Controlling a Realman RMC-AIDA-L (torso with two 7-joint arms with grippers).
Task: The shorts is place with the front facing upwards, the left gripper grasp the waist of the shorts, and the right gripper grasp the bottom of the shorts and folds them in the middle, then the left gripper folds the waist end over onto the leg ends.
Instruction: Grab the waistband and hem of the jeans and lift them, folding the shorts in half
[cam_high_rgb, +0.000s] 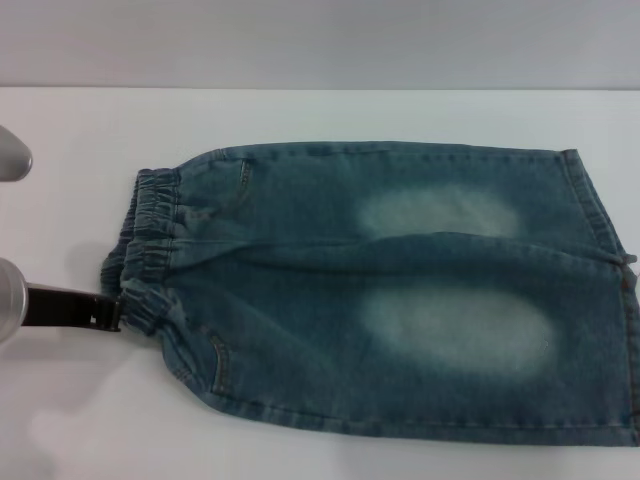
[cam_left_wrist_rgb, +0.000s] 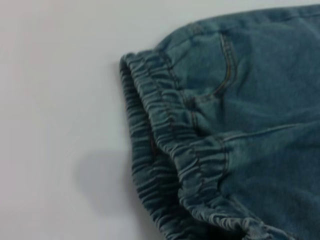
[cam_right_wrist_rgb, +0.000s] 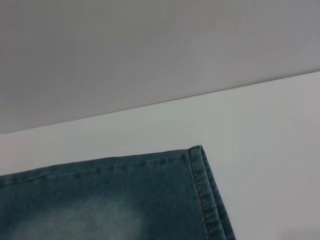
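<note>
The denim shorts (cam_high_rgb: 400, 290) lie flat on the white table (cam_high_rgb: 320, 115), spread out with one leg beside the other. The elastic waist (cam_high_rgb: 150, 240) is at the left and the leg ends (cam_high_rgb: 605, 230) at the right. My left gripper (cam_high_rgb: 100, 310) comes in low from the left edge and meets the near corner of the waist. The left wrist view shows the gathered waistband (cam_left_wrist_rgb: 170, 145) close up, with a pocket seam (cam_left_wrist_rgb: 227, 65) beside it. The right wrist view shows only a far corner of the leg hem (cam_right_wrist_rgb: 200, 175). The right gripper is out of view.
A grey part of the left arm (cam_high_rgb: 12, 155) pokes in at the left edge. The grey wall (cam_high_rgb: 320, 40) rises behind the table's far edge. Bare white table (cam_right_wrist_rgb: 260, 130) surrounds the shorts on the left, far and near sides.
</note>
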